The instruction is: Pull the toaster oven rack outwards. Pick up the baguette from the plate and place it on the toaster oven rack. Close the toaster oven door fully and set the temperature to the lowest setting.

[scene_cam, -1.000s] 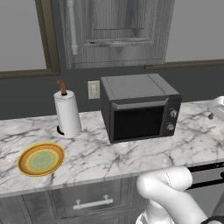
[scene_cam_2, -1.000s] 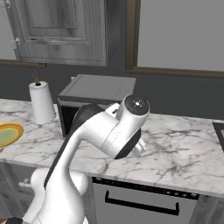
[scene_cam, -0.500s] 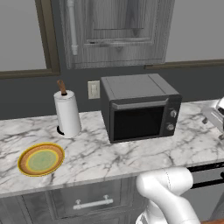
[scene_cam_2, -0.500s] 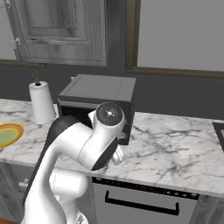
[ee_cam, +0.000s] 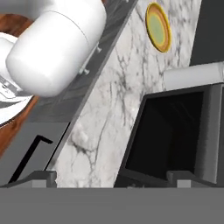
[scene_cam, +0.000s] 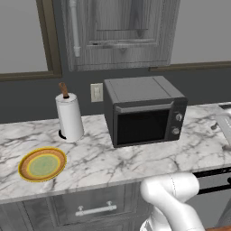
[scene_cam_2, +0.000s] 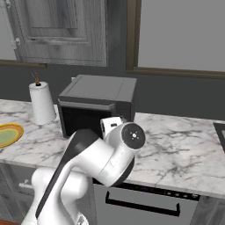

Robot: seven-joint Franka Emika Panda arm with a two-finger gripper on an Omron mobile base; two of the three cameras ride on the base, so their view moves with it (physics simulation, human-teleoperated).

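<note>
Gripper: I am holding my gripper wide and empty, hanging just in front of the toaster oven; fingertips are touching nothing
Toaster oven door: the toaster oven door is standing shut, so the rack is hidden; I am judging it stiff and hinged, best taken by the silvery bar handle along its top edge
Plate: the plate is sitting near the counter's front edge, well apart from the oven; I am seeing no baguette on it
Counter: the counter is carrying a paper towel roll by its back edge
</note>
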